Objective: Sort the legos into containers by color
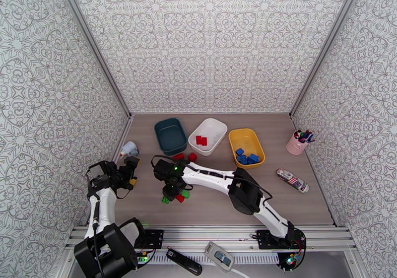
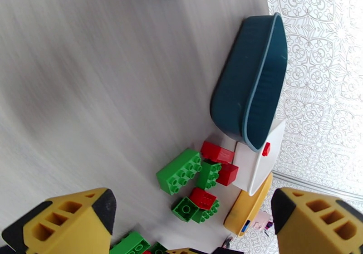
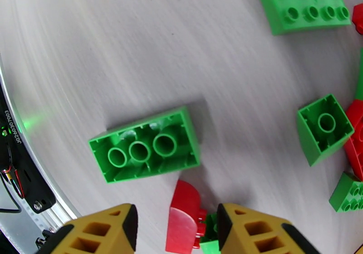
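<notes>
The left gripper has two blocky yellow fingers, each cut with mostly rectangular windows and faced in black on the inner tip. The right gripper is built the same. Beside its wrist sits a black housing with white printed characters, a screw and thin red and black wires. Both arms have white links between bulky black joints. A green light glows just behind the right gripper.
</notes>
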### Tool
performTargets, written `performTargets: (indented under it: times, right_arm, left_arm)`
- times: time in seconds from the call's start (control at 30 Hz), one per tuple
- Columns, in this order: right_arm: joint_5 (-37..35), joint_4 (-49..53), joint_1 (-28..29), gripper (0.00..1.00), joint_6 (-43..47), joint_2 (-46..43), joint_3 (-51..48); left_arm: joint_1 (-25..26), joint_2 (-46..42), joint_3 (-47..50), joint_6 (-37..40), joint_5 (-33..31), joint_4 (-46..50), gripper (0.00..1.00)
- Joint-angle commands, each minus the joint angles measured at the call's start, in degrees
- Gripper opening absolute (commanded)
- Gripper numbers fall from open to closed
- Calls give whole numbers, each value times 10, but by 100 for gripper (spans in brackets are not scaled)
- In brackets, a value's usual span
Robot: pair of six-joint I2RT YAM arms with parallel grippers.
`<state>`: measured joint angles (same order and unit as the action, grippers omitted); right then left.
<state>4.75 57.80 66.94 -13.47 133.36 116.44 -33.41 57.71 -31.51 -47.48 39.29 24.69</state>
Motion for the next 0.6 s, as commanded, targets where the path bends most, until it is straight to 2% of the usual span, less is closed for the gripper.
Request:
performTargets:
  times: [0.0, 0.2, 0.57]
  right_arm:
    - [-29, 27, 4, 51, 2, 21, 20]
    - [-63, 46, 13, 51, -1, 37, 24]
    - [-74, 35, 17, 36, -11, 32, 2]
  left_arm:
    - [-10, -1, 5, 9, 24, -10, 96]
    - [-15, 1, 10, 8, 28, -16, 96]
    - [-15, -1, 16, 11, 30, -17, 96]
